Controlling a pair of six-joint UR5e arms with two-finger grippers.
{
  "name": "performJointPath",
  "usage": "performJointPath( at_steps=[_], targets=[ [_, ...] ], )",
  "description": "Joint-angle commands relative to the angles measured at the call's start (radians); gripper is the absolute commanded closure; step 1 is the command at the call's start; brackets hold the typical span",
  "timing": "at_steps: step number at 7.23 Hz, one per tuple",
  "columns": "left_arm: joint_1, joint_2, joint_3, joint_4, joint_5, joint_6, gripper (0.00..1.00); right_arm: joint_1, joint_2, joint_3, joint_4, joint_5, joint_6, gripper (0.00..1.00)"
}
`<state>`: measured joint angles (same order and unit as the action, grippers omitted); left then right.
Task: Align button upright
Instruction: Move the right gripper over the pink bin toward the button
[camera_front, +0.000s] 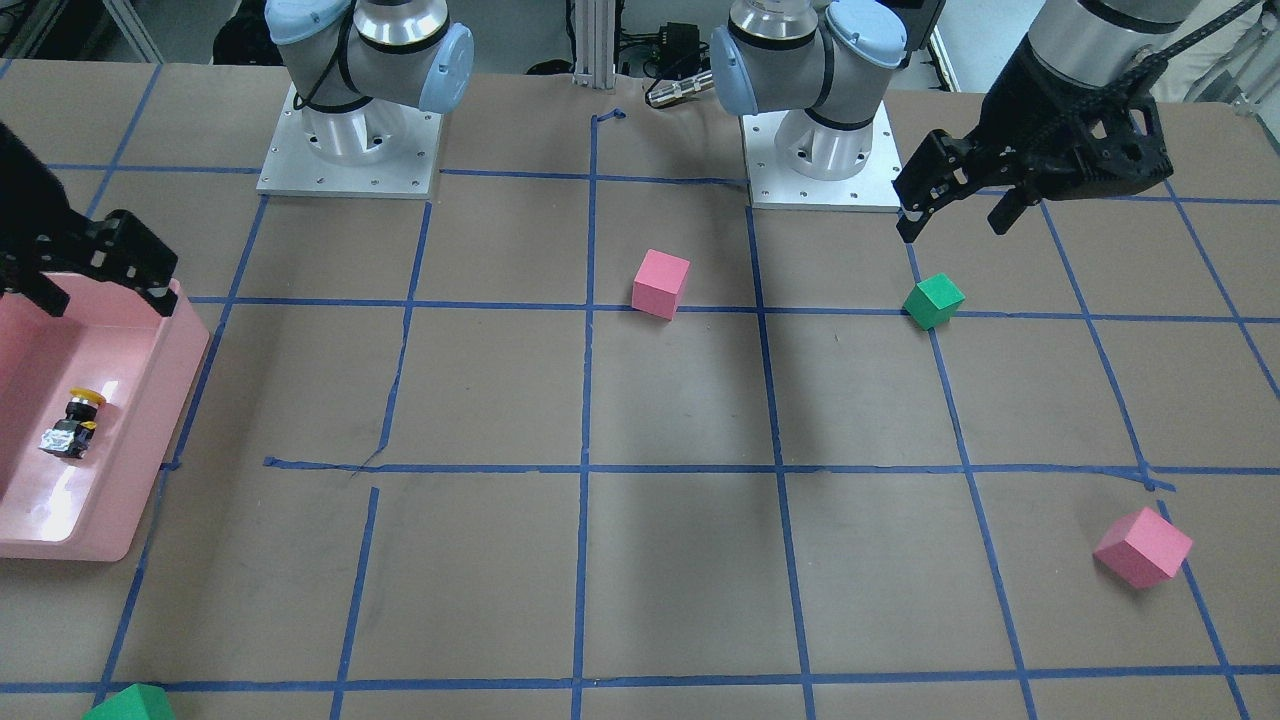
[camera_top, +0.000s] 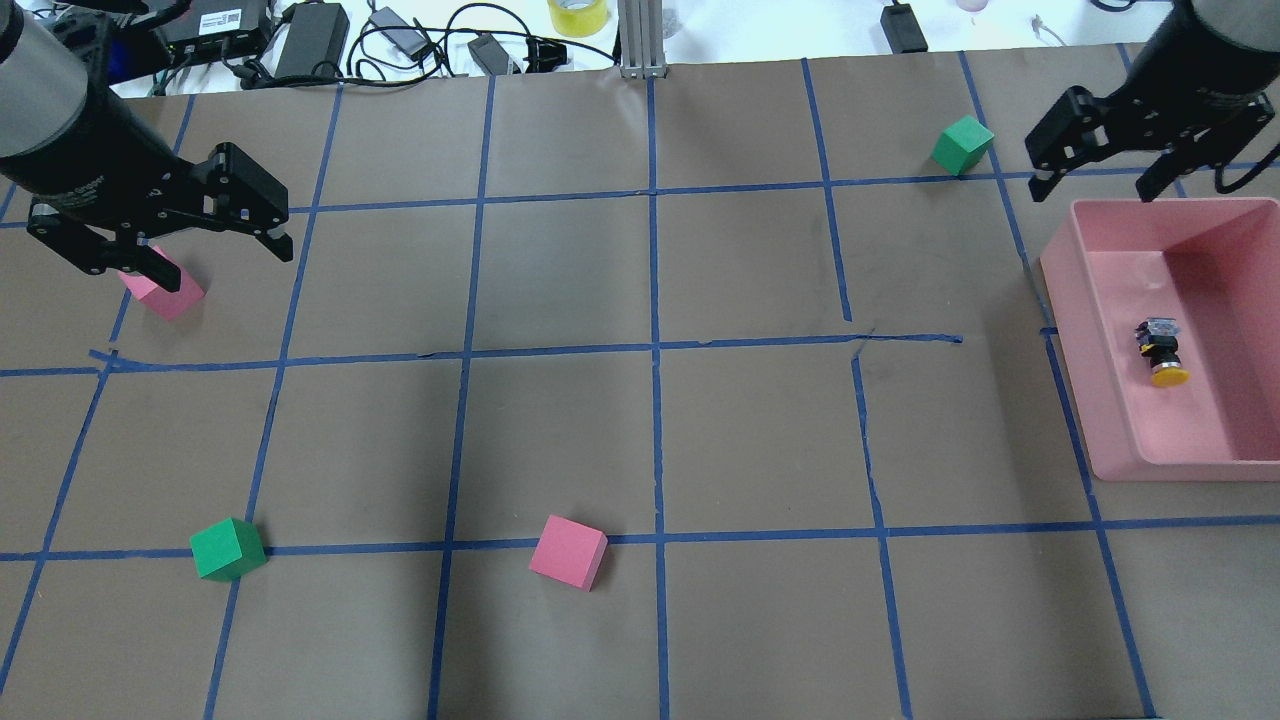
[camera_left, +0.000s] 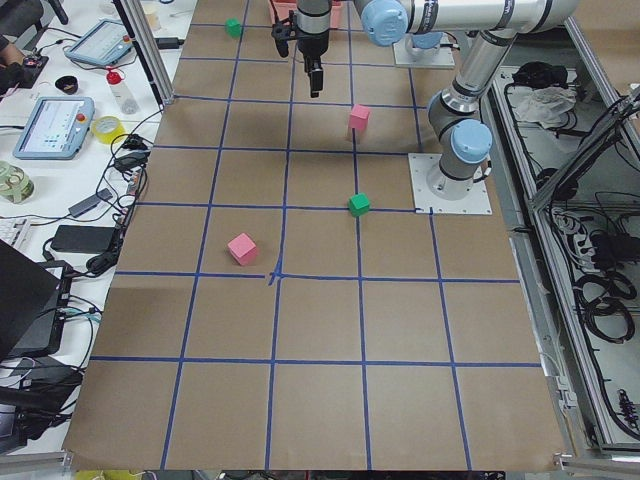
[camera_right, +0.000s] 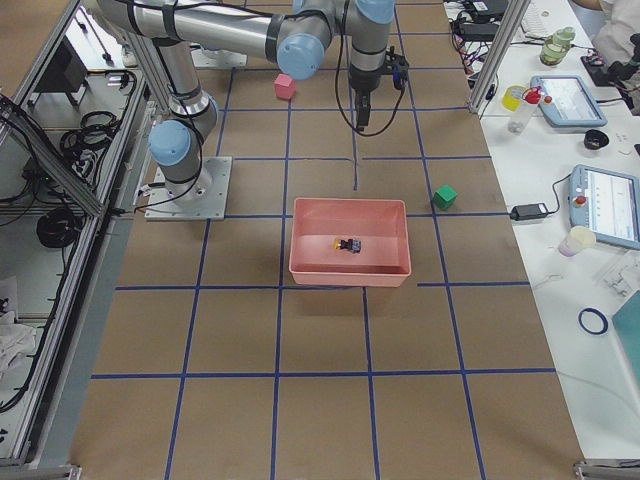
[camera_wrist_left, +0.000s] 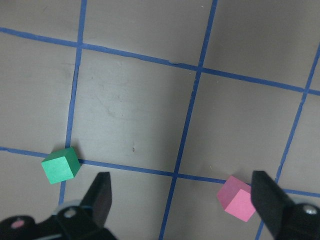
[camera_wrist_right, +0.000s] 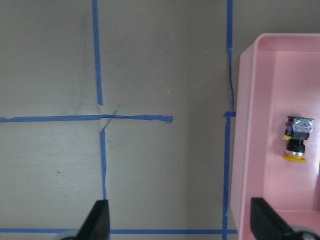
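Yellow-capped button (camera_top: 1160, 350) lies on its side in the pink tray (camera_top: 1092, 350). It is probably light, rigid and prone to rolling; grasp across the black body. Right gripper (camera_top: 1095, 185) hovers near the tray's far end, fingers spread and empty; left gripper (camera_front: 955, 228) is far from the tray, also open and empty.

Left pincer (camera_front: 952, 228) raised, fingers spread wide, pointing down, right pincer (camera_top: 1095, 192) raised, likewise spread

One pink tray (camera_top: 1085, 350) holds one button (camera_top: 1163, 352). Outside the tray lie four foam cubes: two pink cubes (camera_top: 568, 552) (camera_top: 175, 298) and two green cubes (camera_top: 227, 549) (camera_top: 963, 144). Two grippers: left gripper (camera_top: 215, 262), right gripper (camera_top: 1095, 190).
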<state>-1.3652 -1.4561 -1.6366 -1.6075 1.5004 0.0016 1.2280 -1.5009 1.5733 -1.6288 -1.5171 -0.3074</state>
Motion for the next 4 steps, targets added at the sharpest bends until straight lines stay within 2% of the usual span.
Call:
performJointPath(
  at_steps=[1,3,4],
  targets=[
    [0.000,-0.001,-0.002,0.000,0.003,0.008,0.00,-0.132,0.062,0.068,-0.156,-0.026,-0.085,0.00],
    [0.000,-0.001,-0.002,0.000,0.004,0.008,0.00,-0.262,0.088,0.233,-0.381,-0.035,-0.140,0.00],
    [0.000,-0.001,-0.002,0.001,-0.002,0.008,0.00,-0.278,0.088,0.317,-0.511,-0.043,-0.142,0.00]
  ],
)
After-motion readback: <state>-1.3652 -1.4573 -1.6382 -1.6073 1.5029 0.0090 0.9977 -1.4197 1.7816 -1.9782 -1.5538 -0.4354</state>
